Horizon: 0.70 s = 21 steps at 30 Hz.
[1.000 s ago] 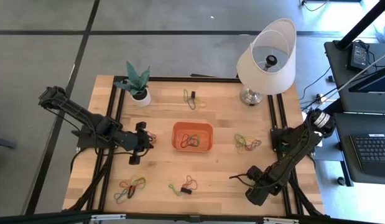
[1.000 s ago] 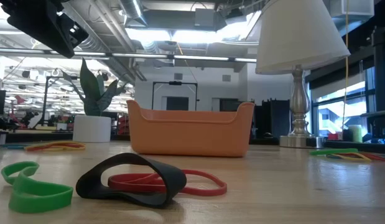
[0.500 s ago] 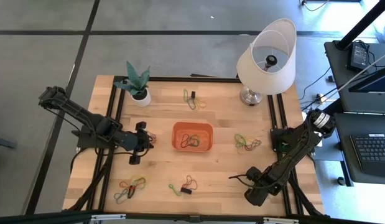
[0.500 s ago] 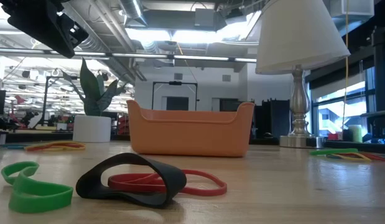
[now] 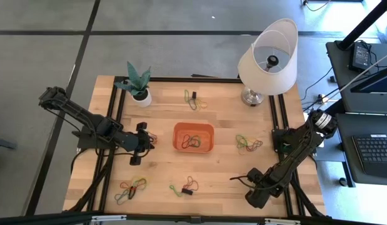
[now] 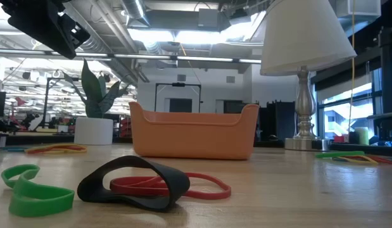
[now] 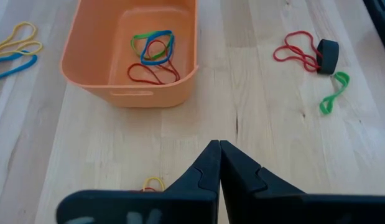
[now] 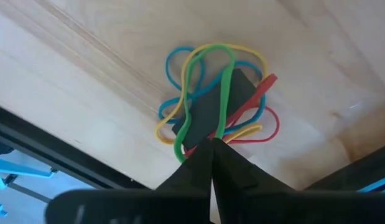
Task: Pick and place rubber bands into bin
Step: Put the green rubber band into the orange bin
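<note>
Left gripper (image 5: 145,141) sits just left of the bin (image 5: 194,137), fingers pressed together on nothing. Bin's mid-table, a few rubber bands (image 7: 153,54) already inside. More band clusters for you: near-left (image 5: 130,189), near-centre (image 5: 187,185), far-centre (image 5: 194,99), right of the bin (image 5: 248,144). Your right gripper (image 5: 236,179) is low at the near-right, fingers closed; its wrist view shows a band tangle (image 8: 216,106) right at the tips, a hold on it can't be confirmed.

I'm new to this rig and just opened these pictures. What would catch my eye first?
The orange bin at the table's middle, a few rubber bands already inside. Then the white lamp at the far right corner and the potted plant far left, with loose band clusters scattered around.
</note>
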### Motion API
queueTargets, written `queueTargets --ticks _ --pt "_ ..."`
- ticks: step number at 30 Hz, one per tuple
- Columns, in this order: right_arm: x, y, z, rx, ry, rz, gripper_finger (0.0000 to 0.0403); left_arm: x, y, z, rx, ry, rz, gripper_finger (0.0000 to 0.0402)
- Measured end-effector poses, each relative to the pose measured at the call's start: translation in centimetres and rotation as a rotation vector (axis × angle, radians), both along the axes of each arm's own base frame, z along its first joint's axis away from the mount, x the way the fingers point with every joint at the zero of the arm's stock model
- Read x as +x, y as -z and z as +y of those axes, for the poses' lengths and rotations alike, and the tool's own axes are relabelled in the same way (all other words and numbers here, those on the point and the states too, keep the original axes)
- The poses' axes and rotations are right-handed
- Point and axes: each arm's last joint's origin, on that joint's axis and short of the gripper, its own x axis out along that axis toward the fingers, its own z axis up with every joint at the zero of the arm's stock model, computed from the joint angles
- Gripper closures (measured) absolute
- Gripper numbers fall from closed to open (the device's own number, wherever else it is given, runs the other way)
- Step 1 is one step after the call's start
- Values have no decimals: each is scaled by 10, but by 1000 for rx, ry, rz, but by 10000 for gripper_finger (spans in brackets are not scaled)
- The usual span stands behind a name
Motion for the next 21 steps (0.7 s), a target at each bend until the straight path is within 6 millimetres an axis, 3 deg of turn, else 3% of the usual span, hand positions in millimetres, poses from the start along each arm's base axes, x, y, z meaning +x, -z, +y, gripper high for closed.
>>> queueTargets --ticks 15,21 --pt "0 2 0 -5 2 -5 321 0 0 0 -1 -1 0 398" --pt "3 13 3 -21 4 16 312 0 0 0 -1 -2 0 398"
